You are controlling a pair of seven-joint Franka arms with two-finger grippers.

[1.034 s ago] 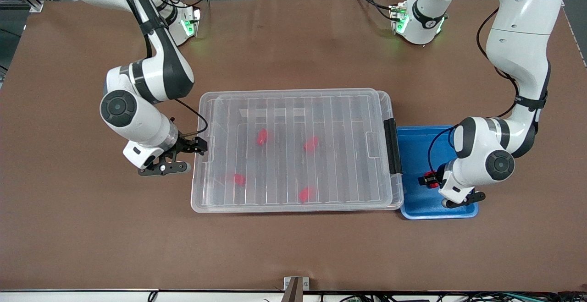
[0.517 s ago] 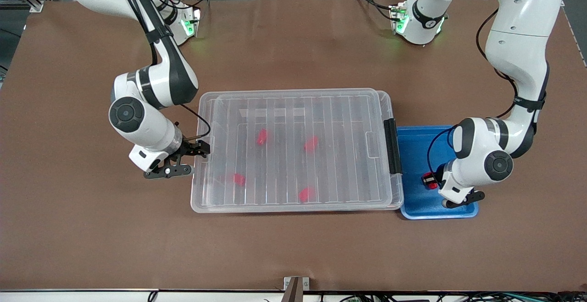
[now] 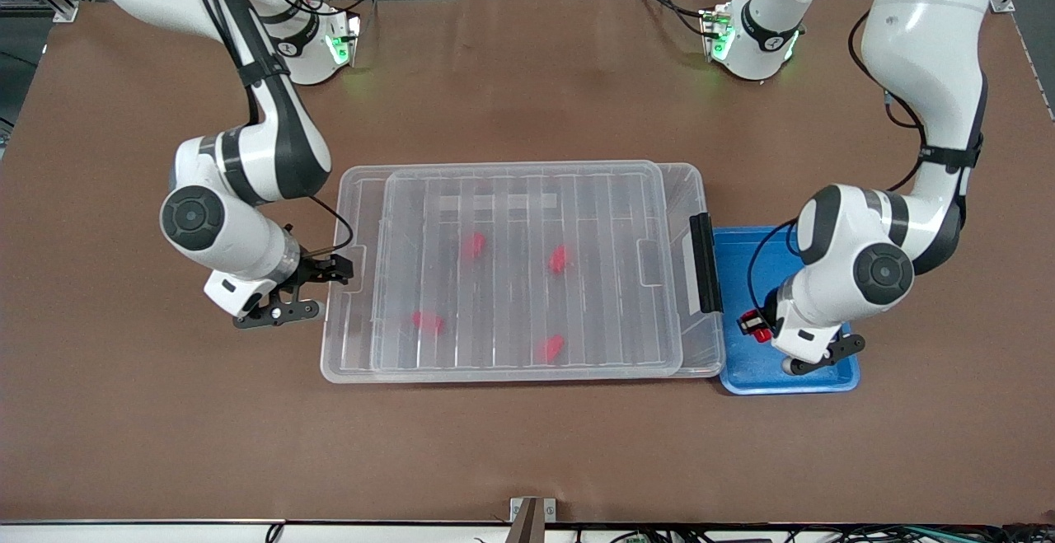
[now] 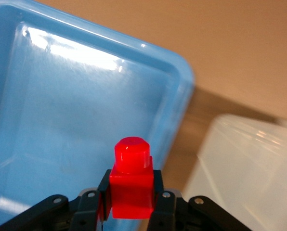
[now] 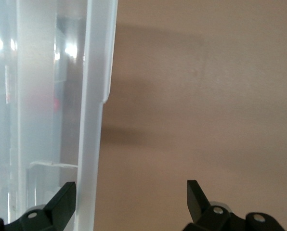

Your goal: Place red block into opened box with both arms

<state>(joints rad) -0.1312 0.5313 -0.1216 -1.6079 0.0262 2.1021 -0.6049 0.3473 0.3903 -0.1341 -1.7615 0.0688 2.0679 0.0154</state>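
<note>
The red block (image 4: 131,185) is pinched stub-up in my left gripper (image 4: 130,197), which is shut on it. That left gripper (image 3: 754,326) hangs with the red block (image 3: 752,325) low over the blue tray (image 3: 746,255). The clear box (image 3: 707,189) lies mid-table with its black clip (image 3: 703,263) at the tray end. Its ribbed lid (image 3: 527,197) sits shifted toward the right arm's end, overhanging there. My right gripper (image 3: 321,287) is at that overhanging edge. It stands open, and the lid's rim (image 5: 93,144) runs just inside one fingertip (image 5: 64,199).
Several more red blocks (image 3: 474,245) show blurred through the lid inside the box. The blue tray touches the box's clip end. Bare brown table (image 3: 527,444) lies between the box and the front camera. Both arm bases (image 3: 746,32) stand along the table edge farthest from the camera.
The left gripper shut on the red block and lifted slightly. The right gripper drew back toward its end of the table, and the lid slid with it, uncovering a strip by the clip.
</note>
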